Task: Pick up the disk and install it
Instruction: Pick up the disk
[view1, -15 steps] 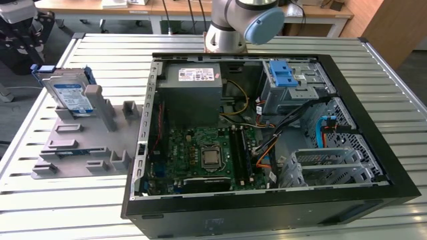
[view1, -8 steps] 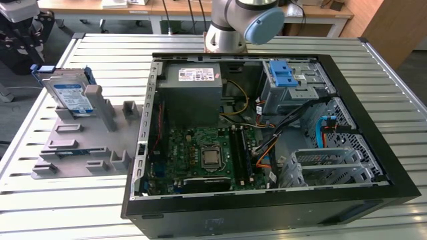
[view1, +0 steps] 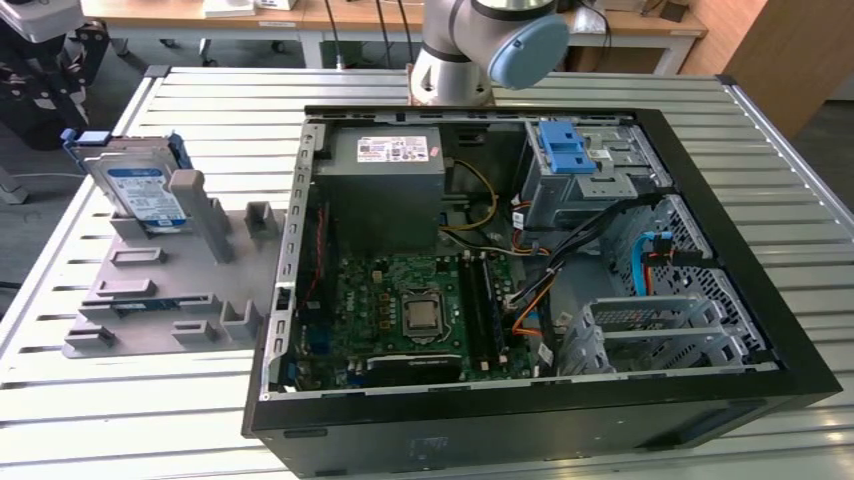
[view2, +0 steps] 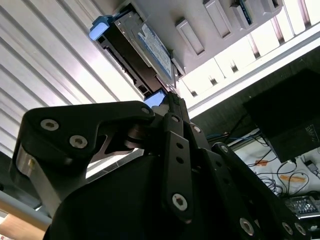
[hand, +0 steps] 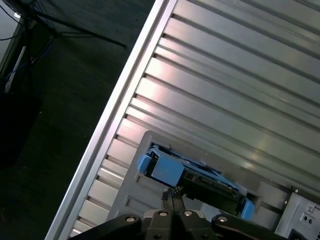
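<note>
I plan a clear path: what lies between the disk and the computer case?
In the exterior view, between the disk and the computer case, the grey holder's raised blocks stand.

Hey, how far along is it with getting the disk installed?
Nothing looks done: the disk stands upright in the grey holder, outside the computer case. The end effector, shut and empty, points toward the disk in the first wrist view. Picking it up and installing it both remain.
</note>
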